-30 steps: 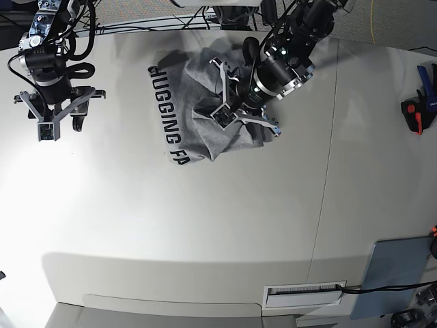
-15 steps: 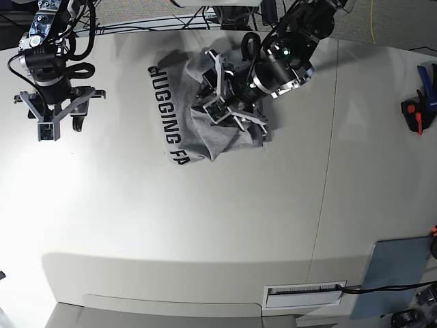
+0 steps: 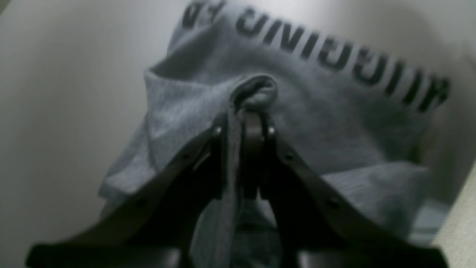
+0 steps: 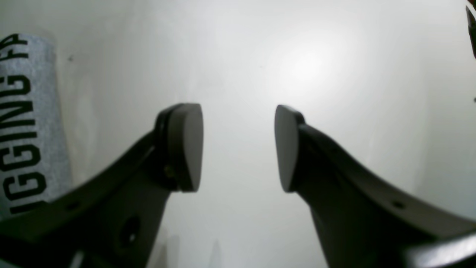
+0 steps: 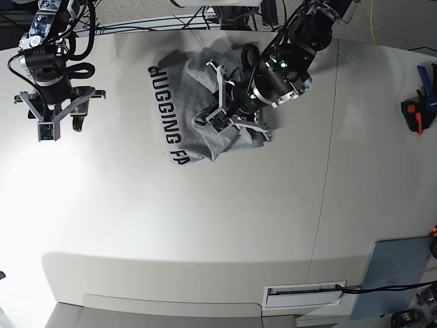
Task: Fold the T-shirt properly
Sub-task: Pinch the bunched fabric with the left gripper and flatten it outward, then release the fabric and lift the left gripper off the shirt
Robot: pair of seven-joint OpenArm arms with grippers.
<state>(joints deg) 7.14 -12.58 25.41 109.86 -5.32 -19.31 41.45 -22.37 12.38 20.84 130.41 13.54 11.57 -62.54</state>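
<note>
The grey T-shirt [image 5: 186, 101] lies bunched at the table's far middle, its black lettering running down its left edge. My left gripper [image 5: 216, 117] is held above the bunched cloth. In the left wrist view, my left gripper [image 3: 243, 115] is shut on a raised fold of the T-shirt [image 3: 334, 123], with fabric pinched between its fingers. My right gripper [image 5: 48, 130] hovers over bare table at the far left, apart from the shirt. Seen from the right wrist, my right gripper [image 4: 238, 147] is open and empty, with the T-shirt [image 4: 26, 123] lettering at the left edge.
A red-and-black tool [image 5: 414, 113] and a blue clamp [image 5: 428, 78] lie at the right edge. A blue-grey panel [image 5: 396, 270] sits at the front right, beside a labelled slot [image 5: 304, 292]. A seam [image 5: 328, 171] runs down the table.
My left gripper opened, stayed nearly in place over the shirt, then closed on a fold of it. The right arm has not moved.
</note>
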